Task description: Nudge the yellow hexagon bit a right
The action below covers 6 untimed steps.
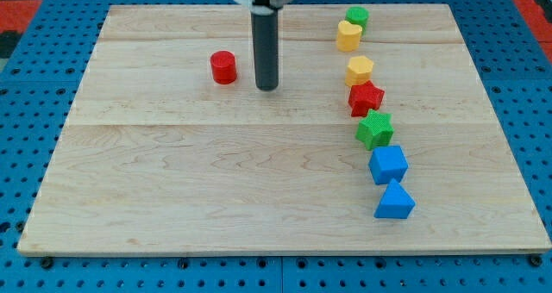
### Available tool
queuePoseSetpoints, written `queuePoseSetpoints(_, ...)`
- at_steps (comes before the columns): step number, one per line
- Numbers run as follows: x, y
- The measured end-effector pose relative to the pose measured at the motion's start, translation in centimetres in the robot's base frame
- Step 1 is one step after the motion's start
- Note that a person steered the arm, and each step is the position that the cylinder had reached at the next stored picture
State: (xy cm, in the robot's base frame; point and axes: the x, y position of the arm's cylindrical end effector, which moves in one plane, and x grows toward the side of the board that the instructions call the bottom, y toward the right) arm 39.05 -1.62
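Wooden board (216,181), pale planks, fills most of the view, set on a blue pegboard (26,86). Dark rod (266,47) comes down from the view's top, upright; my tip (267,88) rests on the board in the upper middle. No pincer on this arm, only the rod, so nothing to open or close. Blocks run in a loose curved line down the view's right. Lowest is a blue triangle (395,201), just above it a blue cube (388,165), the two close or touching, cannot tell which. Then a green star (375,130), touching a red star (366,97) above it. The yellow hexagon (360,70) sits just above the red star in the line, well to the right of my tip. Further up, a yellow heart-like block (348,35) with a green cylinder (357,17) touching its upper edge. A red cylinder (223,67) stands alone, just left of my tip.
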Motion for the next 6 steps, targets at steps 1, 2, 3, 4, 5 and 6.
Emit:
queuePoseSetpoints(1,-1.8,5.8)
queuePoseSetpoints(2,-5.5,6.7)
queuePoseSetpoints(3,-6.1,7.1)
queuePoseSetpoints(4,-6.1,8.6)
queuePoseSetpoints(5,-6.4,16.3)
queuePoseSetpoints(6,-7.9,20.0)
